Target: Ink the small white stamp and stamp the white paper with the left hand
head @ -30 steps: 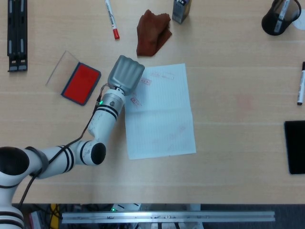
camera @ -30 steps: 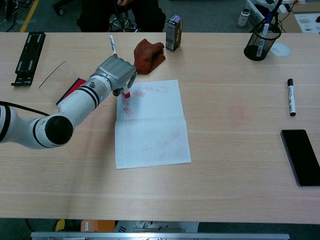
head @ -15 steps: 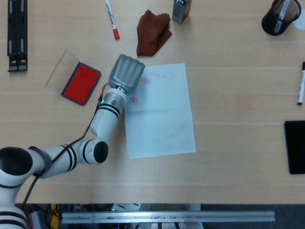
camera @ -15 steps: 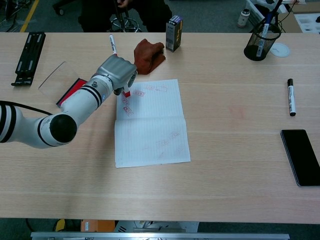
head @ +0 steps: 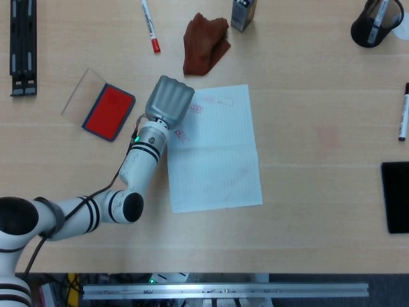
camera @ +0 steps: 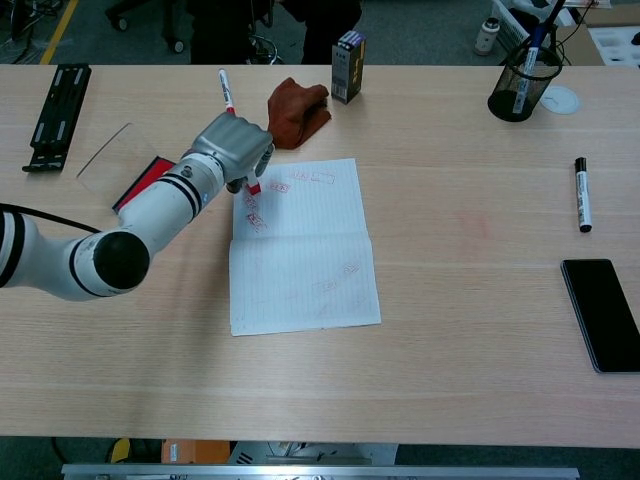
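A brown cloth (head: 205,43) lies near a small dark box (head: 243,14), possibly a carton.

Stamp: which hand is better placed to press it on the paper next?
Left. The left hand already holds the stamp over the paper at its upper left corner. The right hand is not in view.

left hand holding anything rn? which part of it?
Yes: the left hand holds the small stamp by its upper end; the red lower end sticks out below the fingers, at the white paper.
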You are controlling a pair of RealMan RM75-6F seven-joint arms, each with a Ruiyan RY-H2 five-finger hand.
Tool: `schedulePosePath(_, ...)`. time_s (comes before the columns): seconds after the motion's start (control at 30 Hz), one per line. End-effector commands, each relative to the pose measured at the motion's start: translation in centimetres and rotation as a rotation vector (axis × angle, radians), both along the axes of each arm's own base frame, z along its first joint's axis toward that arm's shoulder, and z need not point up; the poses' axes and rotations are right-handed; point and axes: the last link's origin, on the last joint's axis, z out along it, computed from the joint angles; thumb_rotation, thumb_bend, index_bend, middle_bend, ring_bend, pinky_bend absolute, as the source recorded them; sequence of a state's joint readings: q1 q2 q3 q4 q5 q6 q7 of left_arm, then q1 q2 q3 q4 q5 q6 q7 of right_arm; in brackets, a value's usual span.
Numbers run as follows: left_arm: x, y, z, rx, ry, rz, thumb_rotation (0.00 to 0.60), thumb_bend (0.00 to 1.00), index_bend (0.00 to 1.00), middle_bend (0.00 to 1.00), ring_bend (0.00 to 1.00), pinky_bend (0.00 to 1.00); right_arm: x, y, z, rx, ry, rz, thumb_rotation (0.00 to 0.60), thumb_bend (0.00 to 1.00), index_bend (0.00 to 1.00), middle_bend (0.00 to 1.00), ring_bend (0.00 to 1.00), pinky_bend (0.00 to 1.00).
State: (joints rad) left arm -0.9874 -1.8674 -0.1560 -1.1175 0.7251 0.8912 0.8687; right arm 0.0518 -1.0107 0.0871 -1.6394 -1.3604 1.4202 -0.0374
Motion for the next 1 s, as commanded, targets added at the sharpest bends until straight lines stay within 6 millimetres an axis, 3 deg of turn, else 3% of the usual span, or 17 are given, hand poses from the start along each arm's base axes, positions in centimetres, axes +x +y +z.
schedulePosePath(0.03,1.0,0.4,1.9,0.045,-0.053,-0.025,0.600,0.35,0.54,1.00,1.00,1.00,0.0,-0.1,0.0,0.000,-0.002,0.003,0.600,0.12,0.32,0.44,0.36,0.51)
schedulePosePath(0.2,1.6,0.2,5.1,0.083,-0.096,-0.055,0.600,0.35,0.54,1.00,1.00,1.00,0.3,-0.4,-0.3,0.004,-0.012,0.018,0.600,0.12,0.32,0.44,0.36,0.51)
schedulePosePath(0.4,0.0,-1.9,7.0,0.072,-0.091,-0.065,0.600,0.35,0.54,1.00,1.00,1.00,0.6,-0.9,-0.7,0.018,-0.022,0.040,0.600,0.12,0.32,0.44,0.36,0.51)
schedulePosePath(0.77,-4.3,-5.3,6.7,0.027,-0.043,-0.037,0.600,0.35,0.53,1.00,1.00,1.00,0.9,-1.3,-1.3,0.040,-0.030,0.059,0.600,0.12,0.32,0.44,0.36,0.51)
schedulePosePath(1.0,-5.6,-6.0,5.8,0.010,-0.043,-0.013,0.600,0.35,0.53,1.00,1.00,1.00,1.1,-1.2,-1.2,0.040,-0.026,0.060,0.600,0.12,0.32,0.44,0.36,0.51)
